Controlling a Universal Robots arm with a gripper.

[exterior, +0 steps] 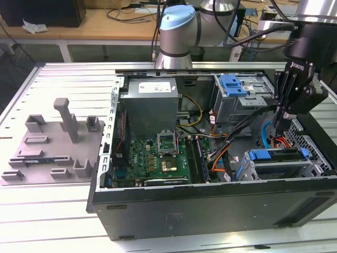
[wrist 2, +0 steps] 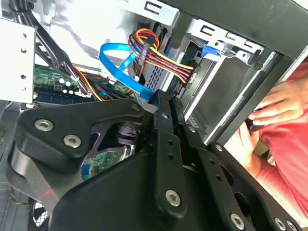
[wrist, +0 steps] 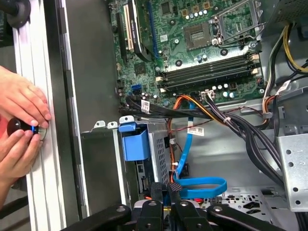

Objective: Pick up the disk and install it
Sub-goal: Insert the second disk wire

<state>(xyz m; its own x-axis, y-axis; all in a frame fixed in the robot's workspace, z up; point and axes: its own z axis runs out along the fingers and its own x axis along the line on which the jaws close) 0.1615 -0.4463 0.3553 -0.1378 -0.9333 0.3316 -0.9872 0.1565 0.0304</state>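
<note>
The disk (exterior: 276,156) lies flat in the lower grey drive cage at the exterior view's right of the open computer case (exterior: 210,205). Its blue carrier rails show at both ends. In the first wrist view the carrier's blue end tab (wrist: 134,142) sticks out of that cage. My gripper (exterior: 278,121) hangs just above and behind the cage, pointing down into the case. In both wrist views its fingers (wrist 2: 163,103) (wrist: 160,187) are close together, and the gripper (wrist: 168,187) is nearly shut, most likely with something thin between them. It is not touching the disk.
A looped blue flat cable (wrist: 202,185) and coloured power wires (wrist 2: 159,60) crowd the space by the fingertips. A blue bracket (exterior: 234,84) tops the upper cage. The motherboard (exterior: 158,158) and power supply (exterior: 152,103) lie further in. A person's hands (wrist: 21,125) rest outside the case wall. A grey fixture (exterior: 52,142) sits at the exterior view's left.
</note>
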